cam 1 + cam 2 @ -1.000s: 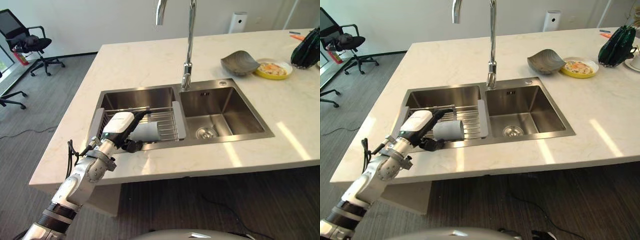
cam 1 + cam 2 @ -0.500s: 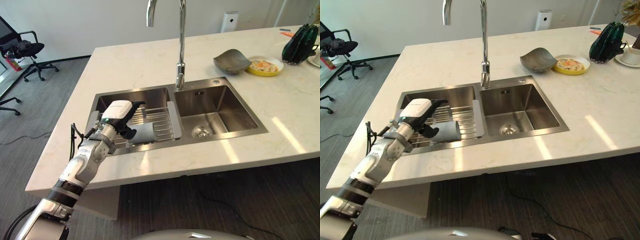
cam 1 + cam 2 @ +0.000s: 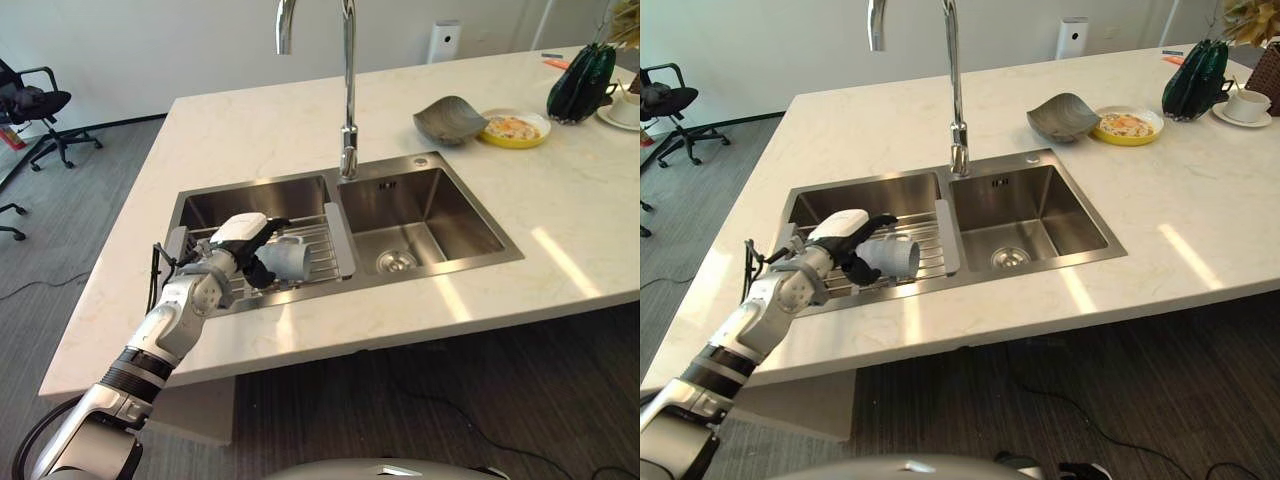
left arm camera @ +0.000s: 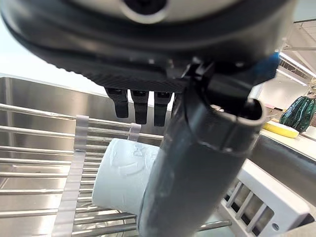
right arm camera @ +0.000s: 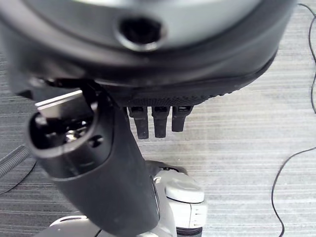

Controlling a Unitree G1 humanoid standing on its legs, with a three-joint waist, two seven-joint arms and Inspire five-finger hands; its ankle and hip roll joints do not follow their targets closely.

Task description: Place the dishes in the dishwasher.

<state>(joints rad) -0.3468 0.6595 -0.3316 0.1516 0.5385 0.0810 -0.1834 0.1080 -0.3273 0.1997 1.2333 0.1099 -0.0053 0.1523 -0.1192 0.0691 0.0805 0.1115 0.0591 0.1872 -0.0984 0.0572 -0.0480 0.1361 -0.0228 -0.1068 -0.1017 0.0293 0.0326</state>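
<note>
We find the pale cup lying on its side on the wire rack over the left basin of the sink, so it is not yet lifted out, and we judge the task barely begun. The left hand reaches over it, fingers straight, thumb beside the cup, nothing grasped. The right hand hangs relaxed over the floor. Against the earlier frame, the left hand has moved slightly closer over the cup.

The cup is pale grey-blue, on a silver wire rack. The tabletop is cream marble; one bowl is yellow
</note>
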